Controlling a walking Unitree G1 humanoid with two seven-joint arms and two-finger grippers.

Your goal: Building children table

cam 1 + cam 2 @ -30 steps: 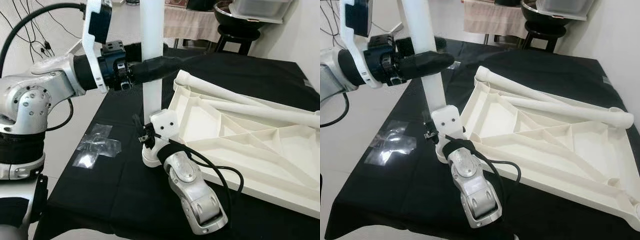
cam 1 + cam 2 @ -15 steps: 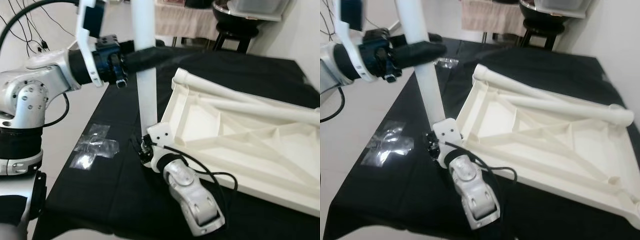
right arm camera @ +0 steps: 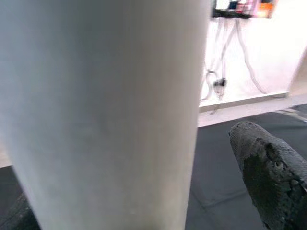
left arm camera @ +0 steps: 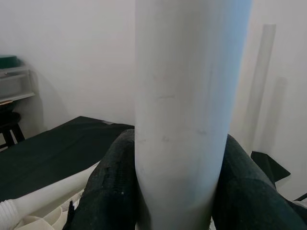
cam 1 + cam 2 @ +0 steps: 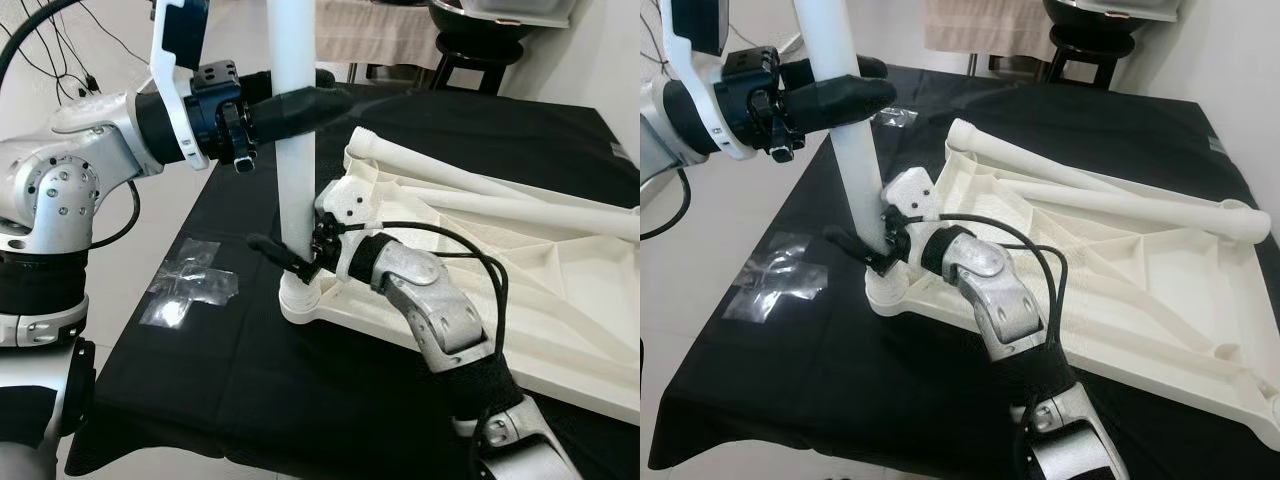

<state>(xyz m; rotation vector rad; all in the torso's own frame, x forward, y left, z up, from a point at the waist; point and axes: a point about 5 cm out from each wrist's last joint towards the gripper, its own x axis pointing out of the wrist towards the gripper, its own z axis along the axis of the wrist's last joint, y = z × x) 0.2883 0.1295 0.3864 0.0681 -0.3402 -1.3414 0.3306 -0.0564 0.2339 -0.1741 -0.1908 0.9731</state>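
An upturned white plastic tabletop [image 5: 560, 300] lies on the black cloth. A white table leg [image 5: 293, 150] stands upright in its near left corner socket [image 5: 300, 300]. My left gripper [image 5: 300, 105] is shut on the leg's upper part; in the left wrist view both fingers [image 4: 108, 191] press against the leg [image 4: 182, 110]. My right gripper [image 5: 290, 255] sits low on the leg, just above the socket, open. One right finger [image 3: 268, 167] stands apart from the leg [image 3: 105, 110].
Two more white legs [image 5: 480, 185] lie across the tabletop's far side. Crumpled clear plastic [image 5: 190, 290] lies on the cloth near the table's left edge. A dark stool [image 5: 470, 60] stands behind the table. Cables run along the floor at left.
My right gripper has turned, but it is still at the leg's lower part, just above the corner socket. The left gripper still holds the leg.
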